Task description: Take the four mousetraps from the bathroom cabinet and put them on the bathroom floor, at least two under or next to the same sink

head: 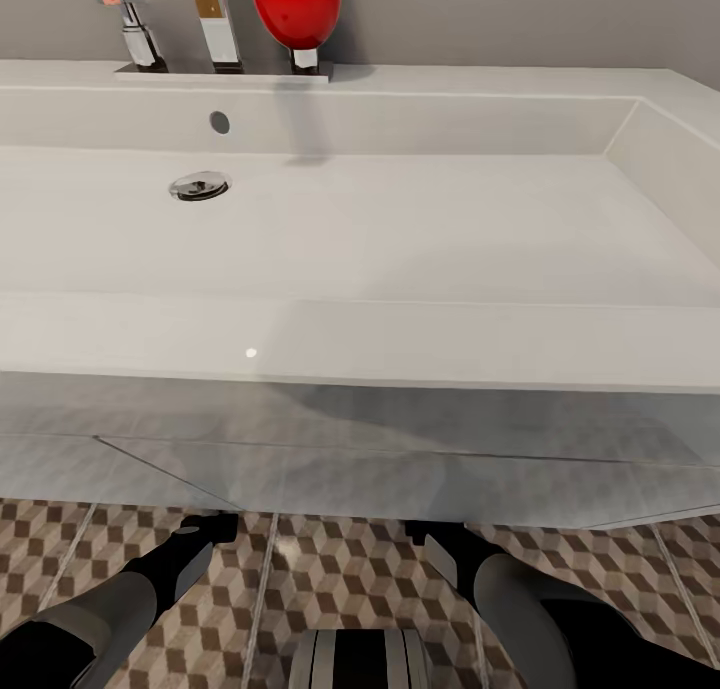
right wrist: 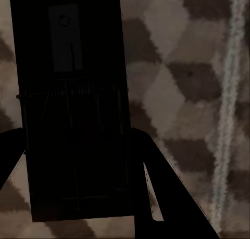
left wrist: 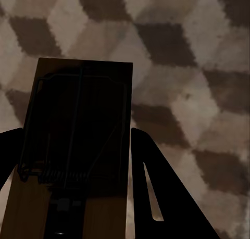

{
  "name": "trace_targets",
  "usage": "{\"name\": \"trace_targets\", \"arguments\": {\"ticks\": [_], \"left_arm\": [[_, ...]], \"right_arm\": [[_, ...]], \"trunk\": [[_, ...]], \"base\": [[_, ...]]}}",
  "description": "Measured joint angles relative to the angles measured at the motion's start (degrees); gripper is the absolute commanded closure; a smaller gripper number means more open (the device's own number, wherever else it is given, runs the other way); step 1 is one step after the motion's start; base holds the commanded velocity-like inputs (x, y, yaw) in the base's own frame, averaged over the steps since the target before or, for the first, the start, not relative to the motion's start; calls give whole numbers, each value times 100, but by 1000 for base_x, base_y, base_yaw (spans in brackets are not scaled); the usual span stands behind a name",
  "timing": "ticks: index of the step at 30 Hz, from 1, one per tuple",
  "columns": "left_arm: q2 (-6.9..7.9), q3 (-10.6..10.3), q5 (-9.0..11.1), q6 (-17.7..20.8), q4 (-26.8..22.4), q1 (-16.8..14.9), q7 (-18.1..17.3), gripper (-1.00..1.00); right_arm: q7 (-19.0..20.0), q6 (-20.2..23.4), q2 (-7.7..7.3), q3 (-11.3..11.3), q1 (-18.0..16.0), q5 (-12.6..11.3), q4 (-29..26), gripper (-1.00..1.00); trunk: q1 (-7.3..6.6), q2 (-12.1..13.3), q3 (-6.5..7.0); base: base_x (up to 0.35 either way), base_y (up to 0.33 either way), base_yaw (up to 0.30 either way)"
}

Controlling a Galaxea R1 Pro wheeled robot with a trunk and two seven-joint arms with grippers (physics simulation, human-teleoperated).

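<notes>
One mousetrap (left wrist: 78,140) sits clamped between the left hand's (left wrist: 78,187) fingers (left wrist: 166,192), another mousetrap (right wrist: 70,114) is gripped the same way in the right hand (right wrist: 78,187), both over the tiled floor (left wrist: 198,83), right below the sink (head: 400,229) front.

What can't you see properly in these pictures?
- Head view: both grippers are tucked under the white sink, so their fingers are hidden.
- Head view: the faucet and the red thing are cut off by the top edge.
- Left wrist view: the mousetrap is in shadow, its near end cut off.
- Right wrist view: the other mousetrap is nearly black, details lost.
</notes>
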Motion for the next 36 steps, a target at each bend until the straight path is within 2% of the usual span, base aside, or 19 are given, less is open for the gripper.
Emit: {"name": "trace_targets", "arguments": {"ticks": [24, 36], "left_arm": [[1, 0, -7, 0, 0, 0, 0, 100], [0, 0, -3, 0, 1, -1, 0, 100]], "right_arm": [[-4, 155, 1, -9, -144, -11, 253, 100], [-10, 385, 0, 21, -63, 2, 51, 100]], "trunk": [[0, 0, 0], [0, 0, 0]], "base": [[0, 0, 0], [0, 0, 0]]}}
